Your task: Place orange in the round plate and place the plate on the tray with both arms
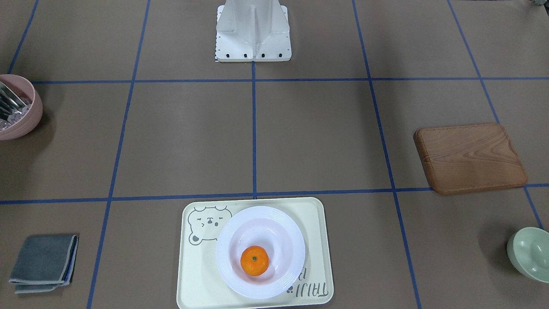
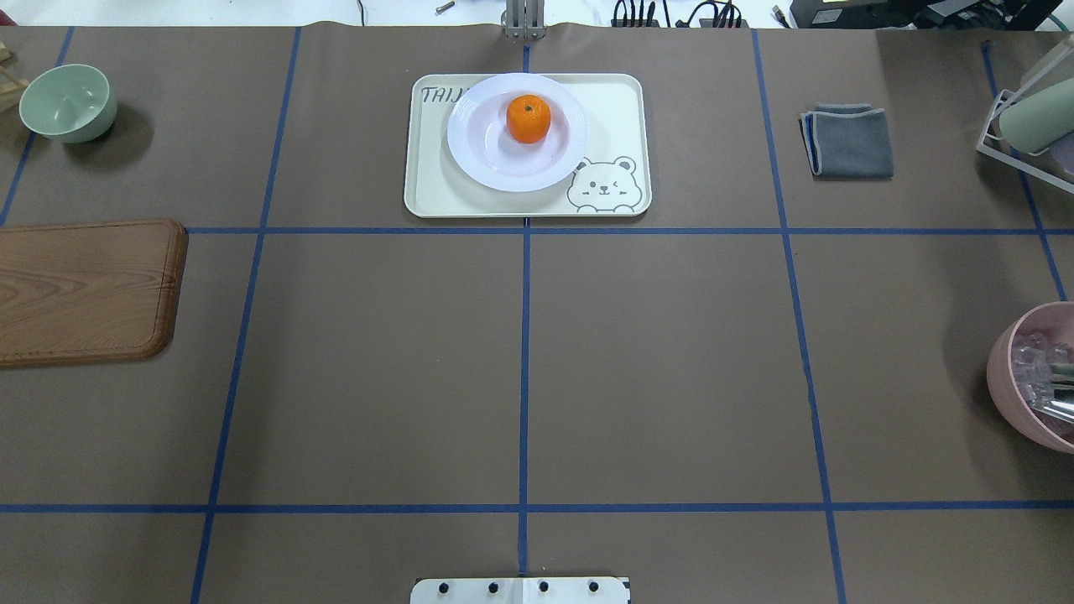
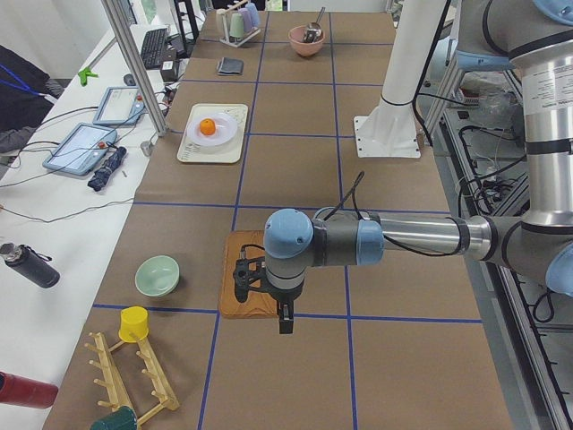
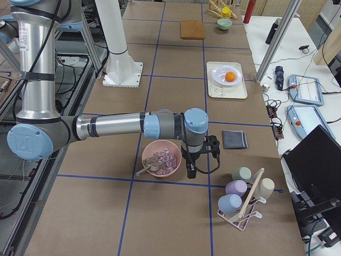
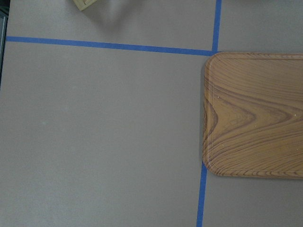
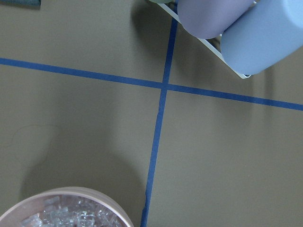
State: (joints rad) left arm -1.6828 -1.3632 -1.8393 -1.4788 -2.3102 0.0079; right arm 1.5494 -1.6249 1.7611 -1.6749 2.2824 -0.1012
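The orange [image 1: 254,260] lies in the white round plate [image 1: 281,234], slightly off its centre. The plate stands on the cream tray [image 1: 193,274] with the bear drawing, also seen from overhead as orange [image 2: 529,118], plate [image 2: 487,159] and tray [image 2: 436,189]. Neither arm is near the tray. My left gripper [image 3: 283,305] hangs above the near end of the wooden board [image 3: 255,300]. My right gripper [image 4: 211,148] hangs beside the pink bowl [image 4: 161,158]. Both show only in the side views, so I cannot tell whether they are open or shut.
A brown wooden board [image 2: 84,289] and a pale green bowl [image 2: 69,102] lie on the left. On the right are a folded grey cloth [image 2: 849,141], a pink bowl [image 2: 1036,377] with clear pieces, and a cup rack [image 4: 242,200].
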